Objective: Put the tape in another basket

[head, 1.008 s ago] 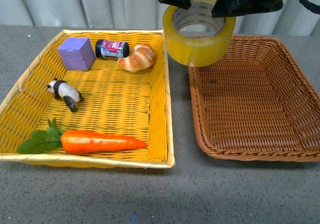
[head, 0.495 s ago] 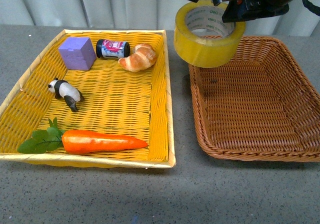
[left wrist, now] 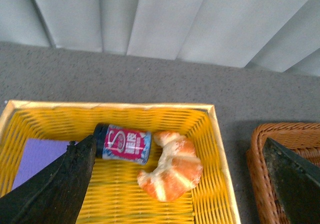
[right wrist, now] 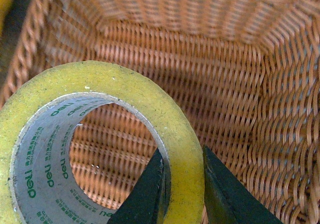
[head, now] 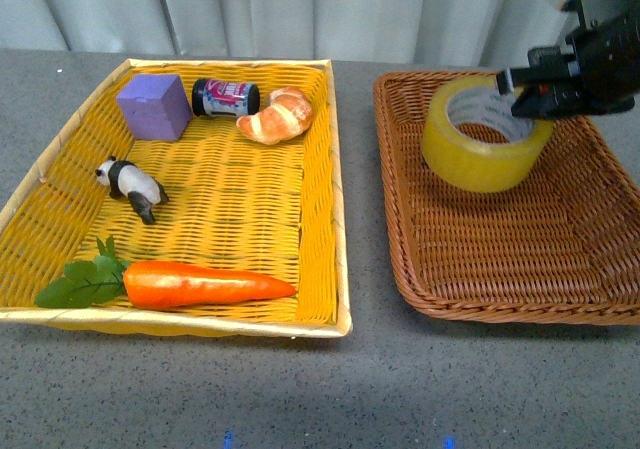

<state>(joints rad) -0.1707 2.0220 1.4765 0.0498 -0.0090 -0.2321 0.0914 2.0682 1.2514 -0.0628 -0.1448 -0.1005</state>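
Nearly flat, tape (head: 478, 165), core axis upward, over the basket (head: 500, 304).

My right tool (head: 528, 89) and the tape (head: 480, 159) fill the back of the basket (head: 400, 259). The front of its floor is bare, with sloped walls all round. Only a thin strip of bench (head: 362, 269) lies between basket and tray (head: 338, 219).
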